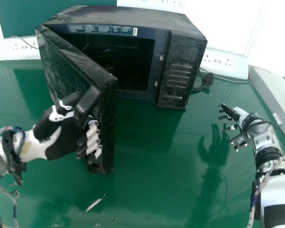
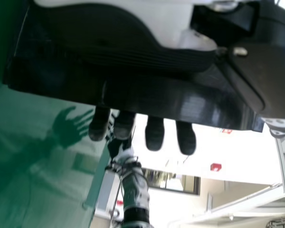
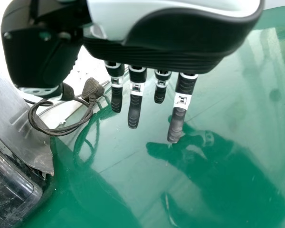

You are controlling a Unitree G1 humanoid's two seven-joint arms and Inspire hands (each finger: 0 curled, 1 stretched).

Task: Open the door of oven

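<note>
The black oven [image 1: 180, 71] stands at the back of the table, its door [image 1: 71, 71] swung wide toward the robot's left and its dark inside showing. My left hand [image 1: 59, 135] is at the door's free edge, with fingers curled round it and the thumb by its upper corner. In the left wrist view, the left hand [image 2: 154, 135] has its fingertips sticking out past the dark door [image 2: 180, 102]. Right of the oven, my right hand [image 1: 237, 116] hangs above the table, fingers extended and holding nothing; the right wrist view shows this right hand [image 3: 135, 104] too.
White power strips [image 1: 224, 64] [image 1: 19, 49] lie behind the oven on both sides. A black plug and cable [image 1: 206, 80] sit beside its right side. On the green table [image 1: 147, 190], a small pale strip [image 1: 95, 203] lies near the front.
</note>
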